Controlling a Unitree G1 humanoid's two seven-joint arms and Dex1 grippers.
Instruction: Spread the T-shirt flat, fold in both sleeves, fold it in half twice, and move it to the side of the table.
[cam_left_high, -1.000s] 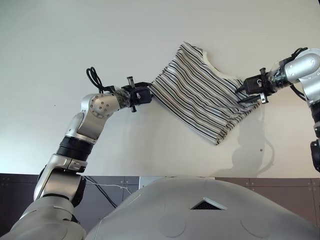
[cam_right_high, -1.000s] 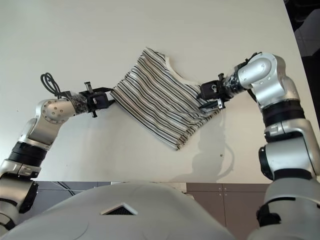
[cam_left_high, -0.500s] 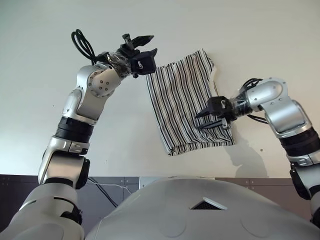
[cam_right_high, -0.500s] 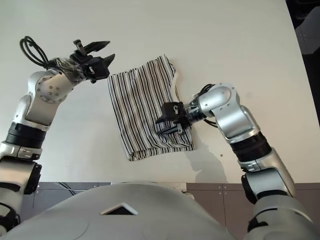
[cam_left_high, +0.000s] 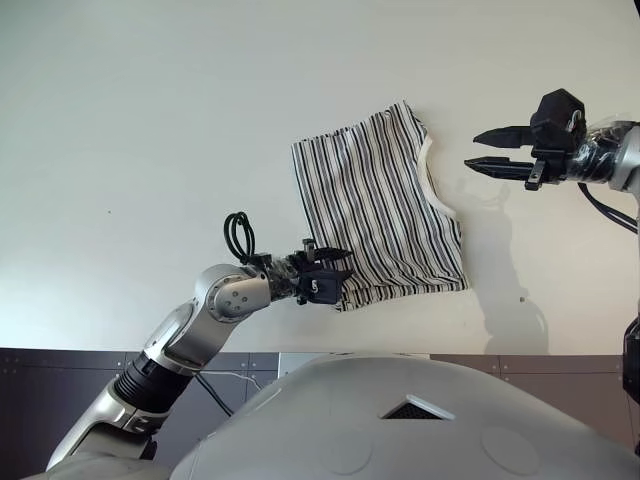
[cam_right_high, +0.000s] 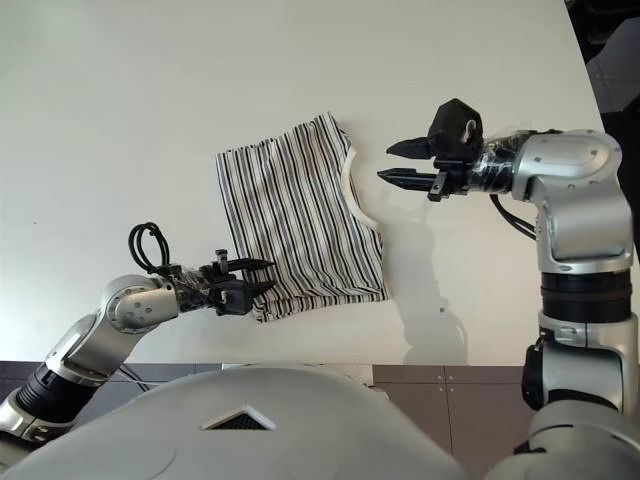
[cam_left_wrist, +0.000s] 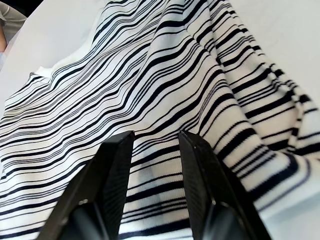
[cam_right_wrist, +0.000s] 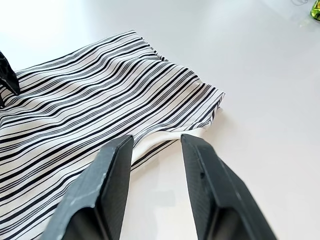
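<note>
At the T-shirt's 7 o'clock, left gripper (cam_left_high: 346, 263): fingers spread, tips at the near-left corner of the cloth; contact cannot be told.
T-shirt (cam_left_high: 375, 210): lies folded as a striped slab mid-table (cam_left_high: 150, 120), with the collar (cam_left_high: 432, 180) along its 3 o'clock edge.
Right gripper (cam_left_high: 474, 149): at the T-shirt's 2 o'clock, raised, fingers apart, holding nothing, clear of the collar.
Handling: light, soft knit, not fragile. It will likely sag and shed its layers if lifted by one point. Best pinched through all layers at two corners of one edge, one gripper on each.
Change: a second ago the T-shirt hung stretched between both grippers. Half a second ago it was down, with the left gripper open at 11 o'clock and the right over its near-right part. The left has since dropped to 7 o'clock and the right has lifted out to 2 o'clock. The T-shirt has stayed put.
</note>
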